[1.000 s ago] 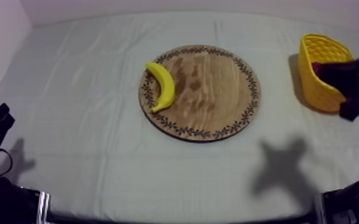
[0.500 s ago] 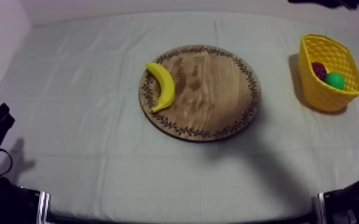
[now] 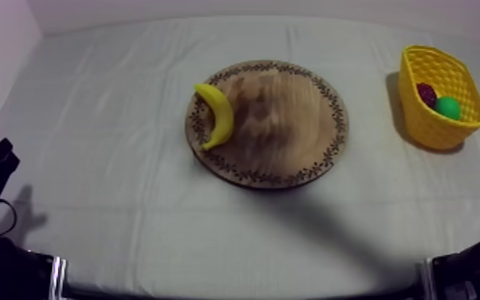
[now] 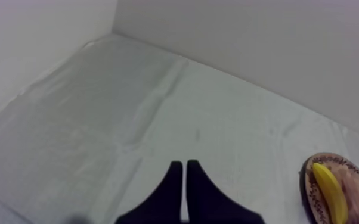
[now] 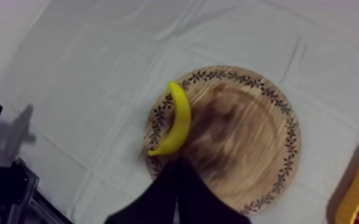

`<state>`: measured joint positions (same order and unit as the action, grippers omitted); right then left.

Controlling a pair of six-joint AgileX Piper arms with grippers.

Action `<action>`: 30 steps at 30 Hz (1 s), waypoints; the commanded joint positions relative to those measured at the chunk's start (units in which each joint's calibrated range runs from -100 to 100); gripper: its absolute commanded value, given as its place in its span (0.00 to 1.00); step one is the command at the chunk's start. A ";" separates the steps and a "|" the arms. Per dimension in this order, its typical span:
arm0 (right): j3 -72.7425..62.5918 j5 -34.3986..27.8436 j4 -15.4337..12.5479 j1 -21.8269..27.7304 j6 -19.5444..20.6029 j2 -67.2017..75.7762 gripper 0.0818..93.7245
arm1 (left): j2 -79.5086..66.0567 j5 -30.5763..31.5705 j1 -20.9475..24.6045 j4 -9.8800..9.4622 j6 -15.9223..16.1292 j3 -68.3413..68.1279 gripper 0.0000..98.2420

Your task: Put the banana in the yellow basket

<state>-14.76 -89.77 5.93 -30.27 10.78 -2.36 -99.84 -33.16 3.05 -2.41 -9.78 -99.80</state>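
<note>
banana (image 3: 216, 116) lies at nine o'clock on the wooden board (image 3: 291, 120); yellow basket (image 3: 419, 112) sits at two o'clock. right tool (image 5: 179, 165) hangs above, pinched together, empty: i'd spread it and straddle the banana's middle crosswise. left tool (image 4: 185, 168) likewise closed, empty.

Counts: 1 banana (image 3: 215, 116), left of frame centre; 1 round wooden board (image 3: 291, 128), centre; 1 yellow basket (image 3: 426, 128), upper right of frame. In the basket 3 fruits: 1 green fruit (image 3: 448, 108), 1 dark purple fruit, 1 red fruit, kinds unclear. 4 fruits total
</note>
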 commanded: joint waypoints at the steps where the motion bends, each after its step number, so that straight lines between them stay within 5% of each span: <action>1: -5.31 -1.46 0.21 -0.42 0.92 -7.21 0.01 | 0.02 0.01 0.02 -0.01 -0.01 0.02 0.00; 12: -15.69 -6.65 2.16 -2.28 2.21 -20.00 0.05 | 0.02 0.01 0.02 -0.01 -0.01 0.02 0.00; 22: -15.01 -7.93 1.68 -1.48 3.17 -21.00 0.57 | 0.02 0.01 0.02 -0.01 -0.01 0.02 0.00; 30: -13.89 -8.05 1.75 -1.49 3.22 -20.77 0.78 | 0.02 0.01 0.02 -0.01 -0.01 0.02 0.00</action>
<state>-28.86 -97.78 7.65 -31.73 13.85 -23.08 -99.84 -33.16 3.05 -2.41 -9.78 -99.80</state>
